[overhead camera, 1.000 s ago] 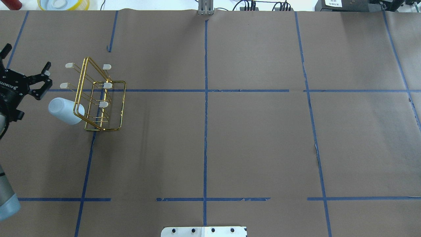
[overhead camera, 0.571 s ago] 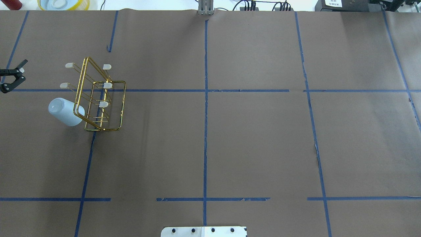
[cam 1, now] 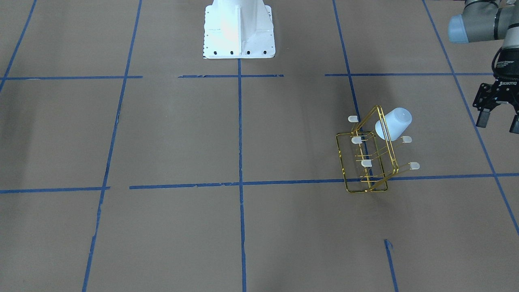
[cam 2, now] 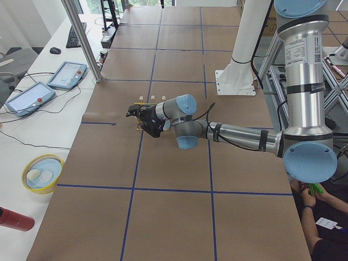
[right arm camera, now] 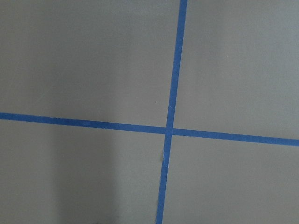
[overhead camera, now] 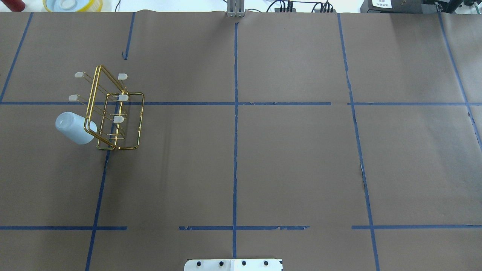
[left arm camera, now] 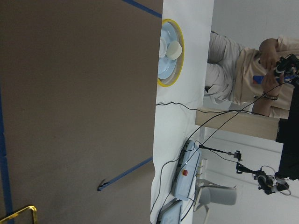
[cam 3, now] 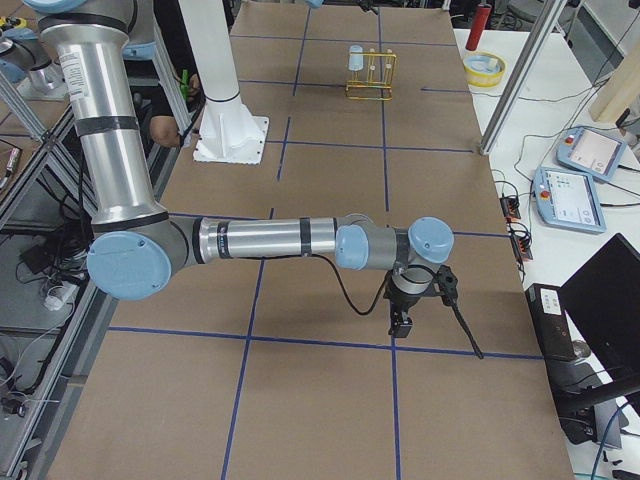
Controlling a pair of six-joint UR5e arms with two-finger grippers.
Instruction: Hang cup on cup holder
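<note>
The pale blue-white cup (overhead camera: 75,128) hangs tilted, mouth inward, on a prong at the near left of the gold wire cup holder (overhead camera: 115,114). The front view shows the same cup (cam 1: 393,123) and cup holder (cam 1: 367,160), with several bare whitish caps. My left gripper (cam 1: 498,121) is open and empty, well off to the side of the rack at that view's right edge, and it is outside the overhead view. My right gripper (cam 3: 428,320) hovers low over the table's far right end. It shows only in the right side view, and it is open.
A yellow-rimmed bowl (overhead camera: 71,4) and a red object (overhead camera: 13,4) sit beyond the table's far left corner. The white robot base (cam 1: 239,28) stands at the near middle edge. Tablets (cam 2: 27,98) and cables lie on the white side bench.
My left gripper has drawn back to the left, away from the cup and out of the overhead view. The cup stays hung on the rack, unmoved.
</note>
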